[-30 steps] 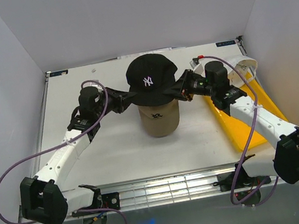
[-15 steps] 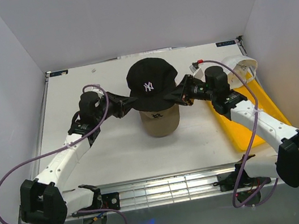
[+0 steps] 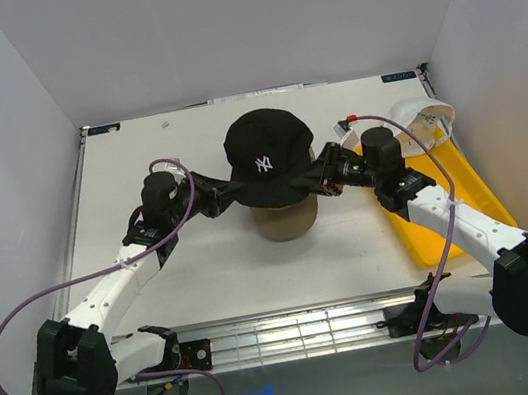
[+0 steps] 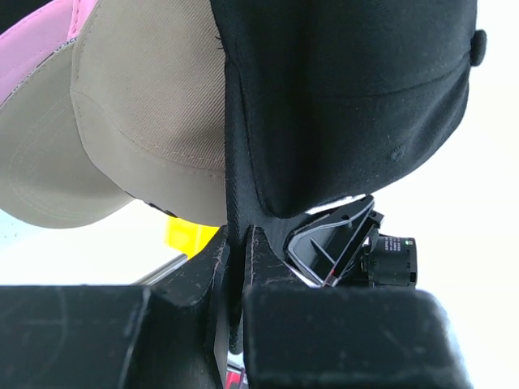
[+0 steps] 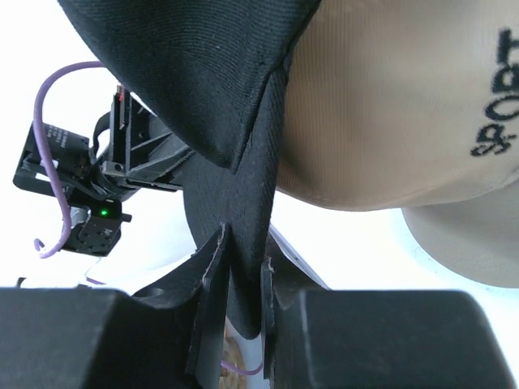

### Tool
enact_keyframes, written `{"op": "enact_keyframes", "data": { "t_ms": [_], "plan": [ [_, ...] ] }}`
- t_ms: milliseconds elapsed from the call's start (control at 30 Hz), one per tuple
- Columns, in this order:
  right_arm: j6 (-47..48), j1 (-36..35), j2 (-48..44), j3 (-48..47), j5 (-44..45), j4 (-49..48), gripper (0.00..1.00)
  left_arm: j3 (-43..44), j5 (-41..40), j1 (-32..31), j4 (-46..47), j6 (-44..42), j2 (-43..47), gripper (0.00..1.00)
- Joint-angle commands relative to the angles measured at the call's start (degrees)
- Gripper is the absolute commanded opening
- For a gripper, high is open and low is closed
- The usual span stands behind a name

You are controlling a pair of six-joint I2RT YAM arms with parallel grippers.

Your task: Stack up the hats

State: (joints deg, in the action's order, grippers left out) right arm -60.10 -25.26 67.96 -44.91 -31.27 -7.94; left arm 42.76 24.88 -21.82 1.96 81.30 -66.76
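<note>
Black cap [image 3: 269, 151] pinched — left hand [image 3: 230, 195], right hand [image 3: 305, 181].

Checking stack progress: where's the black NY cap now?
Top view: the black NY cap is held centre-frame over the tan cap, its sides pinched by the left gripper and the right gripper.

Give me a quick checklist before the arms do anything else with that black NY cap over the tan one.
1. Left gripper clamped on black NY cap's edge: ok.
2. Right gripper clamped on the opposite edge: ok.
3. Cap lined up above tan cap: ok, from the top view.
4. Cap fully seated on tan cap: not yet.
5. White cap clear of the stack, at the yellow tray's far end: ok.
</note>
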Motion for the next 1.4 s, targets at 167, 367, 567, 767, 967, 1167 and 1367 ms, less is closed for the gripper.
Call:
{"op": "enact_keyframes", "data": {
  "t_ms": [167, 367, 567, 767, 967, 1167, 1367],
  "plan": [
    [7.4, -0.1, -0.6, 7.9, 0.9, 1.5, 0.08, -2.5, 0.1, 1.1, -0.3, -2.5, 1.2, 0.0],
    [7.3, -0.1, -0.6, 10.8, 1.0, -0.4, 0.08, -4.8, 0.1, 1.1, 0.5, -2.5, 0.5, 0.0],
    [8.0, -0.1, -0.9, 11.7, 2.9, 0.4, 0.08, -5.1, -0.1, 1.1, 0.2, -3.6, -0.5, 0.0],
    [9.2, 0.4, -1.4, 11.0, 5.0, 3.4, 0.08, -5.6, -0.3, 1.1, 0.0, -4.5, -1.6, 0.0],
    [10.3, 0.9, -1.7, 10.9, 6.2, 5.1, 0.08, -6.3, -0.8, 0.5, 0.2, -4.8, -2.7, 0.0],
    [11.3, 1.3, -2.0, 11.1, 7.3, 6.5, 0.08, -6.6, -1.8, -0.3, 0.1, -5.3, -3.9, 0.0],
    [12.4, 1.6, -2.1, 11.5, 8.3, 7.8, 0.08, -8.3, -3.2, -1.5, 0.2, -5.4, -4.7, 0.0]
  ]
}}
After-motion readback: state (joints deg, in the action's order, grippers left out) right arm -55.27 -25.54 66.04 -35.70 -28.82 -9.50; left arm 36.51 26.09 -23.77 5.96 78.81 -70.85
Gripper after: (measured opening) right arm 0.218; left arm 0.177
